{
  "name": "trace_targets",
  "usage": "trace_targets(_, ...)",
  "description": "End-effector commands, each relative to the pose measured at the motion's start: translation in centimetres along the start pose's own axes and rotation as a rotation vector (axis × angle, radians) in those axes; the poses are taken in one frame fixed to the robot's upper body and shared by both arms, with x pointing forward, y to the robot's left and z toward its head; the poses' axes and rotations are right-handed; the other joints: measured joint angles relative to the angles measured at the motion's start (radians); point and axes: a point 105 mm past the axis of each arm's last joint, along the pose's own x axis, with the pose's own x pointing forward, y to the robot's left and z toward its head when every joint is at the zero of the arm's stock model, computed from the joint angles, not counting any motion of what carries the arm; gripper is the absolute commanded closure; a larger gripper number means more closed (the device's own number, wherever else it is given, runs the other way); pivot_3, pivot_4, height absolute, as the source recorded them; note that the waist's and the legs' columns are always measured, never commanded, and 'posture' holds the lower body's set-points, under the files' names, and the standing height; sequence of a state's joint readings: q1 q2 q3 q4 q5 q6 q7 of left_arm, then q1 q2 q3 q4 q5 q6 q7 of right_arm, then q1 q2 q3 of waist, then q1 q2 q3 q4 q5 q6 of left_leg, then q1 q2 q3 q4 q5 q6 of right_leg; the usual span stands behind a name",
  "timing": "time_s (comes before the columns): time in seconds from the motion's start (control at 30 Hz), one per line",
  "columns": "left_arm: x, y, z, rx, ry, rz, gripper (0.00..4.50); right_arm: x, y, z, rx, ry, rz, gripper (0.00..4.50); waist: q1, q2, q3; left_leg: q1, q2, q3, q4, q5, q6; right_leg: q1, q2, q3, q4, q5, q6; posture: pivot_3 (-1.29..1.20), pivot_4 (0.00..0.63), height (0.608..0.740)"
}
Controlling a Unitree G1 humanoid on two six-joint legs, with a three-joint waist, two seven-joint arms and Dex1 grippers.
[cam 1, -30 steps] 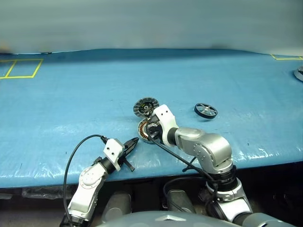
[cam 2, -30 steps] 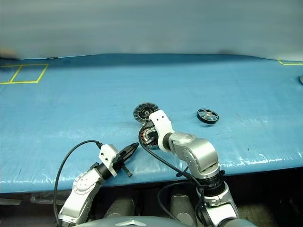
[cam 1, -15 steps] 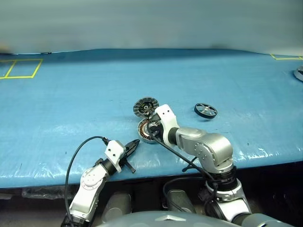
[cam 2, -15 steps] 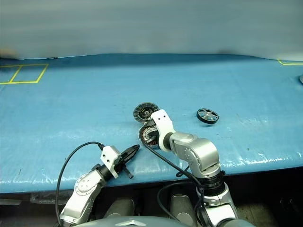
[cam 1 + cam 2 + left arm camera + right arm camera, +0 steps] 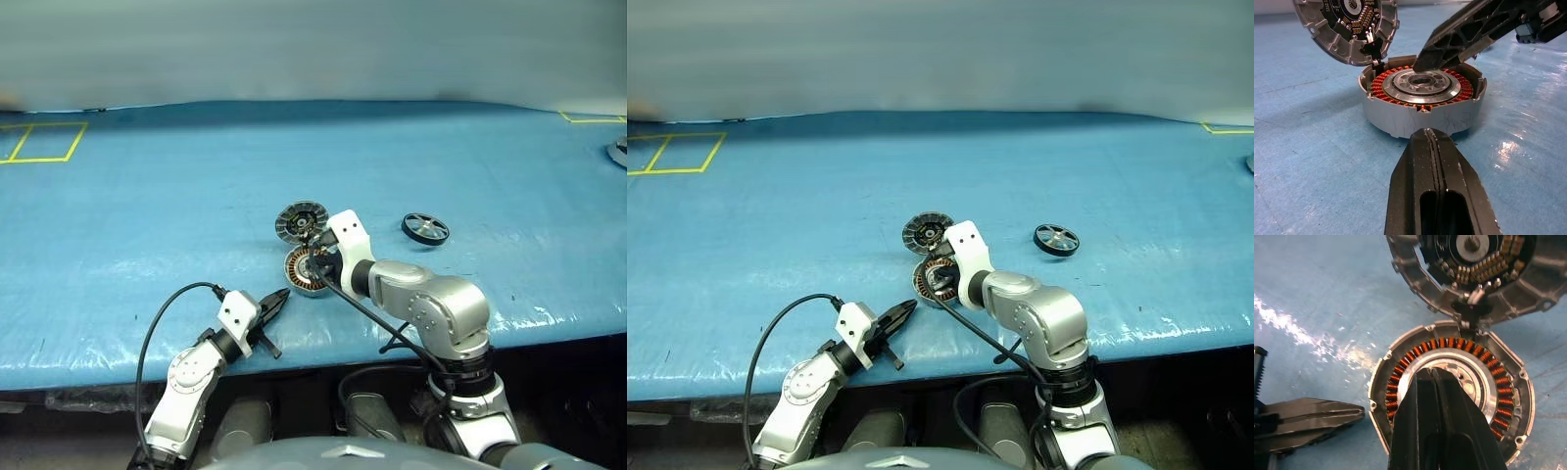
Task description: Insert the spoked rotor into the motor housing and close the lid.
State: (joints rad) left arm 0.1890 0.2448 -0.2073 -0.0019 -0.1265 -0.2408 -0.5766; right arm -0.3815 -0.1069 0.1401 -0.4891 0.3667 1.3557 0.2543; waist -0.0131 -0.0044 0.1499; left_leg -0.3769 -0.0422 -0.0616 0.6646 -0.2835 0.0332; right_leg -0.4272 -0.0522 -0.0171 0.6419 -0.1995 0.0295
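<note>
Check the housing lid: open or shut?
Open. The lid is swung back on its hinge, inner face showing, and the motor housing shows bare copper windings; the spoked rotor lies apart on the mat.

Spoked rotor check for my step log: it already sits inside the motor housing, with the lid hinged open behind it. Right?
Not quite. The spoked rotor lies on the blue mat, apart from the motor housing, as the left eye view shows. The lid is hinged open.

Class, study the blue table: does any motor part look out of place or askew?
Yes. The spoked rotor lies apart on the table, to the right of the motor housing, which sits open, its copper windings exposed. The lid is swung back on its hinge.
</note>
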Motion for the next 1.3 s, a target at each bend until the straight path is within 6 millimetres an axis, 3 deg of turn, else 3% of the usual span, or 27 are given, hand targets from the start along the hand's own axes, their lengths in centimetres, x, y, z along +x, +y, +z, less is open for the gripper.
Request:
trace_targets(0.03, 0.2, -0.3, 0.5, 0.019, -0.027, -0.014, 4.5, -1.3, 0.1, 1.7, -0.031, -0.084, 0.008, 4.45, 0.0, 0.0, 0.0, 0.0, 0.0, 0.0, 0.0, 0.0, 0.0, 0.0, 0.0, 0.0, 0.0, 0.0, 0.0, 0.0, 0.15, 0.74)
trace_targets(0.47, 0.5, -0.3, 0.6, 0.022, -0.03, -0.026, 4.5, 0.9, -0.2, -0.8, -0.04, -0.019, -0.021, 4.45, -0.003, 0.0, 0.0, 0.0, 0.0, 0.0, 0.0, 0.0, 0.0, 0.0, 0.0, 0.0, 0.0, 0.0, 0.0, 0.0, 0.15, 0.74)
trace_targets(0.8, 0.5, -0.1, 0.8, 0.027, -0.032, -0.016, 4.5, 1.2, -0.5, -3.3, -0.049, 0.088, -0.036, 4.45, -0.002, 0.0, 0.0, 0.0, 0.0, 0.0, 0.0, 0.0, 0.0, 0.0, 0.0, 0.0, 0.0, 0.0, 0.0, 0.0, 0.15, 0.74)
trace_targets(1.3, 0.9, -0.1, 1.2, 0.026, -0.042, -0.001, 4.5, 2.0, -1.2, -5.9, -0.223, 0.289, -0.089, 4.45, -0.002, 0.001, -0.005, 0.003, 0.0, 0.0, 0.001, 0.0, 0.0, 0.003, 0.0, 0.0, 0.0, -0.001, 0.002, 0.0, 0.15, 0.74)
